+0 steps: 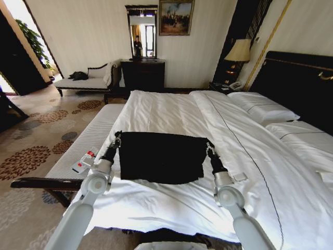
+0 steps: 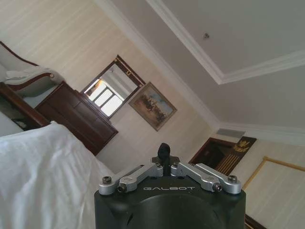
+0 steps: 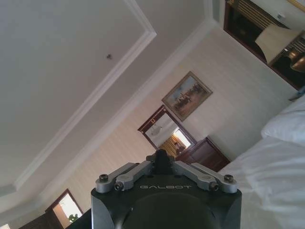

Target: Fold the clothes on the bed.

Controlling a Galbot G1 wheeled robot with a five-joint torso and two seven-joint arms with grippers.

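The clothes are one black T-shirt (image 1: 158,156) held up in a rough rectangle above the white bed (image 1: 171,112), near its foot. My left gripper (image 1: 117,138) sits at the shirt's far left corner and my right gripper (image 1: 209,146) at its far right corner, both holding the edge of the cloth. In the left wrist view the left gripper (image 2: 164,149) points roughly level toward the far wall with its fingers closed together. The right gripper (image 3: 161,155) looks the same in the right wrist view. Cloth is held between both pairs of fingers.
A long white-cushioned bench (image 1: 88,140) runs along the bed's left side with a small white and red item (image 1: 83,162) on it. Pillows (image 1: 263,107) and a dark headboard (image 1: 299,83) are at the right. A chaise (image 1: 86,80) and dresser (image 1: 143,74) stand by the far wall.
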